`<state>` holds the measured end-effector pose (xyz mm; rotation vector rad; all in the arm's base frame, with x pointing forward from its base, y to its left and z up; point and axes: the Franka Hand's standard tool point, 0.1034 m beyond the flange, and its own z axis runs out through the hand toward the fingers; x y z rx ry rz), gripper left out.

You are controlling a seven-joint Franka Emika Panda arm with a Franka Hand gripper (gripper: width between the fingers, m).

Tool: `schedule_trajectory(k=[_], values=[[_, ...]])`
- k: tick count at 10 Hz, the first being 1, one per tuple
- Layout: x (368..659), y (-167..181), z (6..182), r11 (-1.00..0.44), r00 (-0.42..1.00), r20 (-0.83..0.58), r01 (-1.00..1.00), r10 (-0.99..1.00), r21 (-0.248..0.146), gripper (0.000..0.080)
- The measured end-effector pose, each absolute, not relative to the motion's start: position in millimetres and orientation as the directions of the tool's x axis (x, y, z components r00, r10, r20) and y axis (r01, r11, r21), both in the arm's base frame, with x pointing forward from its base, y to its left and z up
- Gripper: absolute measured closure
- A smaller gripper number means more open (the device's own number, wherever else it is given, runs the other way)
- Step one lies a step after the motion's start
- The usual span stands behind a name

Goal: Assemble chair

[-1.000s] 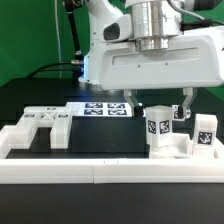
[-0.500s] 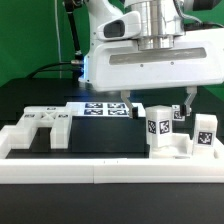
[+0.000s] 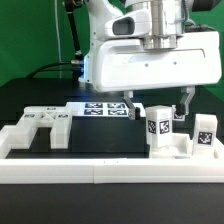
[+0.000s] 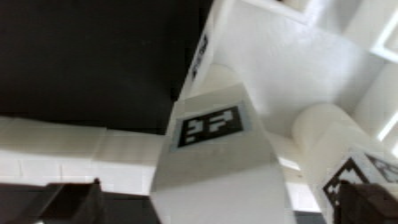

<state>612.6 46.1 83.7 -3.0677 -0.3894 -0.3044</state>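
Note:
The chair is loose white parts inside the frame. A slotted panel (image 3: 40, 125) lies at the exterior view's left. A tagged upright block (image 3: 157, 128) and a second tagged block (image 3: 205, 135) stand at the right. My gripper (image 3: 155, 103) hangs open just above the first block, one dark finger (image 3: 125, 101) on each side of it. In the wrist view that block (image 4: 210, 125) fills the middle, its tag facing the camera. It sits between my gripper's (image 4: 217, 200) fingertips (image 4: 71, 200), apart from both.
The marker board (image 3: 105, 109) lies flat on the black table behind the parts. A long white border rail (image 3: 110, 171) runs along the front, with raised ends at both sides. A green backdrop stands behind the arm.
The gripper has turned in place above the right-hand block. The jaws stay open and no part has moved.

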Motion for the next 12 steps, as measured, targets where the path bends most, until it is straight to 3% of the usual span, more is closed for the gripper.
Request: schedule_trajectory(k=[2,3,4,6,9,12], values=[[612.4,46.0,83.1,-0.971,0.953,0.197,0.239,0.232,-0.012,0.0374],[612.3,46.1,83.0,-0.971,0.953,0.196,0.238,0.231,-0.012,0.0374],[612.3,46.2,83.0,-0.976,0.958,0.196,0.217,0.209,-0.017,0.0509],[612.3,46.2,82.9,-0.983,0.965,0.195,0.182,0.174,-0.024,0.0509],[615.8,53.0,82.4,-0.977,0.963,0.174,-0.19,-0.205,-0.101,0.0509],[617.2,53.6,82.1,-0.907,0.897,0.149,-0.396,-0.415,-0.141,0.0509]])
